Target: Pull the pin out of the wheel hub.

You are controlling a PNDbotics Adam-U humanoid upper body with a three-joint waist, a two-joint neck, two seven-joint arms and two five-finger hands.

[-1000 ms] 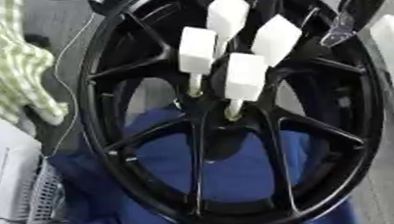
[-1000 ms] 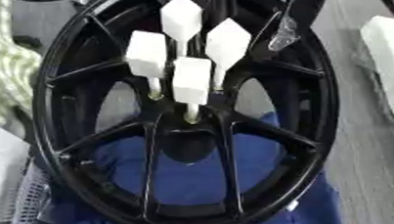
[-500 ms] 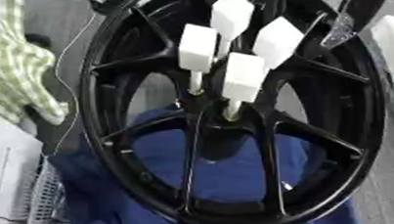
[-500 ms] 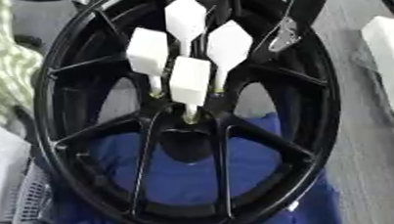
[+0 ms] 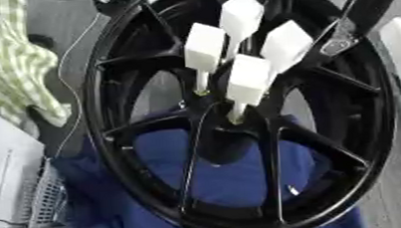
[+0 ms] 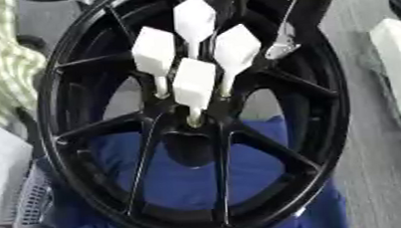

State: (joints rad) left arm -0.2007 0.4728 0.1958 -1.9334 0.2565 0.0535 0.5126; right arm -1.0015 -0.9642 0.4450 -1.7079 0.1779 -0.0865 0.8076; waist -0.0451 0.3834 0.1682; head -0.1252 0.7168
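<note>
At upper right, the right hand (image 5: 365, 11) shows only partly, fingers unclear.

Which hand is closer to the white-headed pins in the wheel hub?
Right. The right hand reaches in from the upper right, just beside the pins in the wheel hub. The left hand shows in neither view.

- A grey floor (image 6: 378, 175) is seen at the right side and the upper left.
- A blue cloth (image 5: 243, 178) is spread at the bottom.
- A green-and-white checked fabric (image 5: 14, 72) is seen at the left edge.
- White paper (image 5: 2, 173) is seen at lower left, beside a white mesh basket (image 5: 44, 205).
- A white block (image 6: 398, 74) lies at the right.
- A thin cable (image 5: 70, 69) is trailed down the left.
</note>
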